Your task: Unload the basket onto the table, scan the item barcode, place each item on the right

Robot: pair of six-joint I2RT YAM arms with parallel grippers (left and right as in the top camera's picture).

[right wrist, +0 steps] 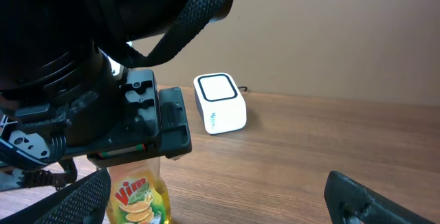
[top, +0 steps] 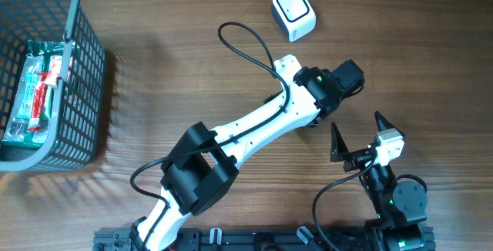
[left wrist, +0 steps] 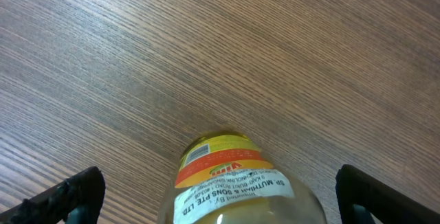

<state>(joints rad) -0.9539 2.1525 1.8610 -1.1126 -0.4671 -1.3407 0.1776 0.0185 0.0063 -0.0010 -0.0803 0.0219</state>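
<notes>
The item is a yellow Vim bottle (right wrist: 137, 193) standing upright on the wooden table. In the left wrist view I look down its back label (left wrist: 234, 179), which has a small barcode patch near the top. My left gripper (left wrist: 223, 200) hangs over the bottle, open, its fingers wide on either side and clear of it. From overhead the left gripper (top: 330, 93) hides the bottle. The white scanner (top: 293, 12) sits at the far edge, also the scanner (right wrist: 218, 104) behind the bottle. My right gripper (top: 360, 133) is open and empty, near the front right.
A grey wire basket (top: 85, 66) stands at the far left and holds a green and red packet (top: 38, 89). The left arm (top: 246, 128) stretches diagonally across the table's middle. A black cable (top: 246, 39) loops near the scanner.
</notes>
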